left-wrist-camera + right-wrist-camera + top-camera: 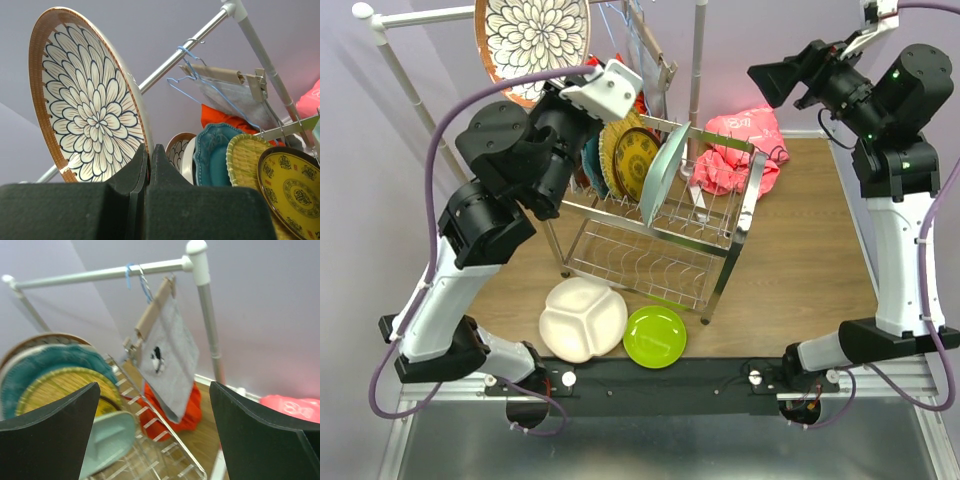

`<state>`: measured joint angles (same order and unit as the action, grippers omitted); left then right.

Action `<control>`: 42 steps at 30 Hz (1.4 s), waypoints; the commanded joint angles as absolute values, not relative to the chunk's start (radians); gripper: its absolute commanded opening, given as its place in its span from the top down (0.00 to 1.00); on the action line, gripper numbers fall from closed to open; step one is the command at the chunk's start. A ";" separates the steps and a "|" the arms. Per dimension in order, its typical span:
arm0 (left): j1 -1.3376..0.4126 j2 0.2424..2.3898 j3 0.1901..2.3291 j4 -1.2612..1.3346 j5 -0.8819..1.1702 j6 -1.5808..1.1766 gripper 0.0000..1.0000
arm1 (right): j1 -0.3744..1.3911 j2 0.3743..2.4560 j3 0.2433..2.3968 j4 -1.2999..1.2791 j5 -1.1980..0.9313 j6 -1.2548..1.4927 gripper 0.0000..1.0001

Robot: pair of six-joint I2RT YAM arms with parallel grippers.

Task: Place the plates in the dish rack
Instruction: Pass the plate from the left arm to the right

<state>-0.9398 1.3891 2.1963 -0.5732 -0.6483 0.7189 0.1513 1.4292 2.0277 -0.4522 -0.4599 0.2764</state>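
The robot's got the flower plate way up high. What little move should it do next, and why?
Probably move the left gripper right, bringing the floral plate toward the right gripper to hand it over. It is pinched by its rim well above the top tier, where other plates stand upright and bare slots show.

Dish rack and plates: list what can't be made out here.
- Left hand pinch on the floral plate: left wrist view, its own fingers cover it.
- Dish rack left end: top view, left arm covers its plates.
- Racked plates patterns: right wrist view, blurred.
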 commanded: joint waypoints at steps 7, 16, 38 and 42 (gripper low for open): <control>-1.153 1.407 2.123 -0.308 -0.888 1.043 1.00 | 0.146 1.597 2.253 -0.239 -0.764 0.770 0.03; -1.262 1.499 2.163 -0.273 -0.953 1.157 1.00 | 0.146 1.622 2.286 -0.172 -0.856 0.821 0.03; -1.284 1.598 2.077 -0.121 -1.009 1.356 1.00 | 0.146 1.557 2.289 -0.222 -0.844 0.696 0.03; -1.295 1.629 2.094 -0.100 -1.008 1.379 1.00 | 0.146 1.549 2.283 -0.259 -0.844 0.660 0.03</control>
